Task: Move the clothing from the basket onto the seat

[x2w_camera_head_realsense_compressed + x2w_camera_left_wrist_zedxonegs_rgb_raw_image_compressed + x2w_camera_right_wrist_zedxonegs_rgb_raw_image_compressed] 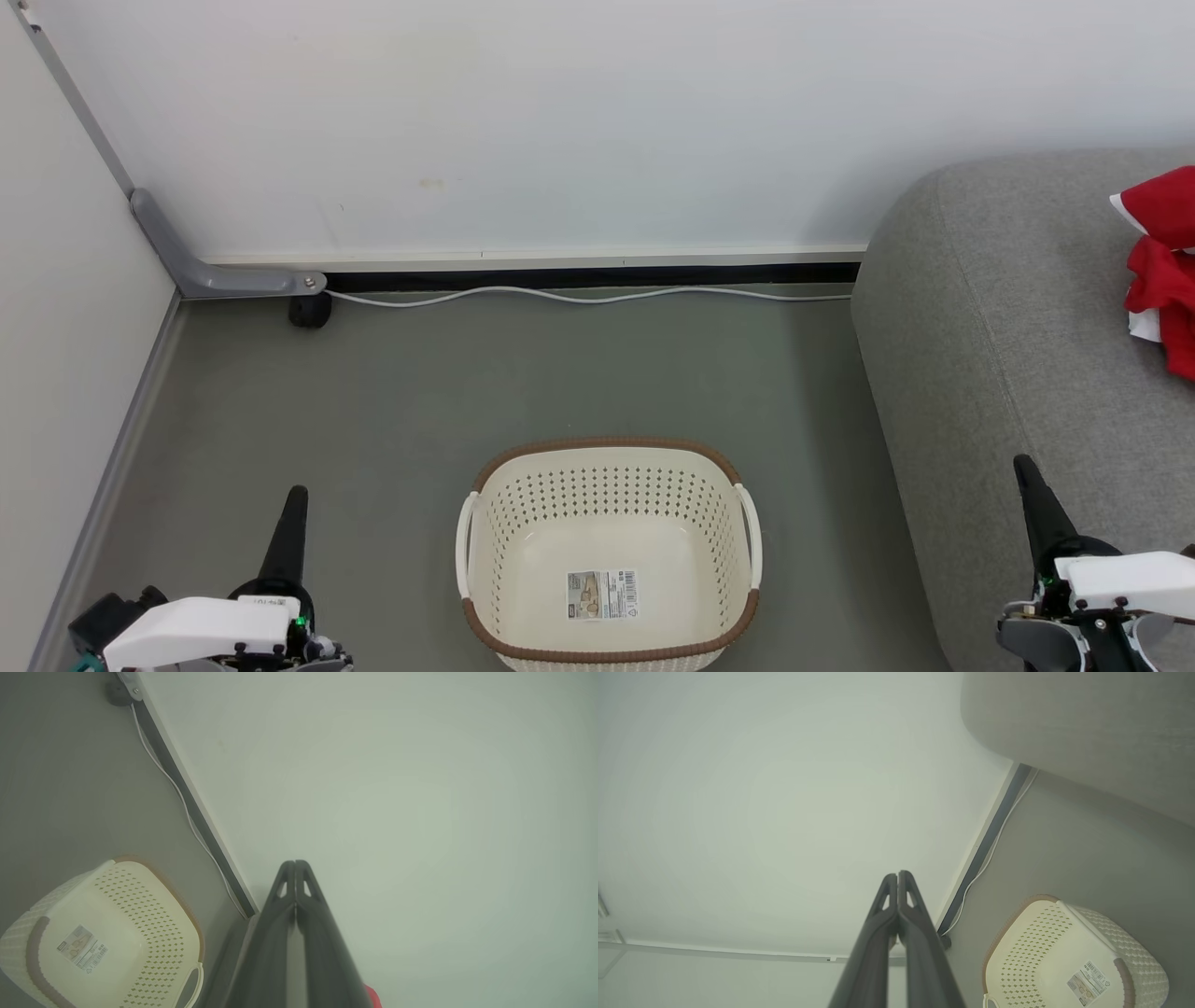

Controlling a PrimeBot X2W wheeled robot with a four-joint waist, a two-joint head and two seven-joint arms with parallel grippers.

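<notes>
Two dark grippers are seen nearest the camera, at the bottom corners of the head view. The left gripper (297, 493) is raised at the lower left above the grey floor (448, 373). Its two long fingers are pressed together into a single point, and they are closed on themselves rather than on any object. The right gripper (1024, 463) is raised at the lower right, in front of the near side of the seat (1008, 308), and its fingers are pressed together in the same empty way. In each wrist view the closed finger pair is shown tip to tip against the pale wall (560, 121).

Between the two grippers, low in the middle of the head view, the basket (607, 443) is set on the floor. It is made of cream perforated plastic with a brown rim and a white handle on each side. A barcode sticker (602, 595) is seen on its bare cream bottom.

The right side of the head view is taken up by the seat, a large grey fabric sofa with rounded edges. It is separated from the basket by a strip of floor.

The clothing (1162, 271), bright red with white patches, is crumpled on top of the seat at the far right edge and partly cut off by the frame. It is placed beyond the right gripper's fingertips and to their right, well apart from them. It is farther still from the left gripper.

A white cable (579, 297) is laid along the foot of the wall.
</notes>
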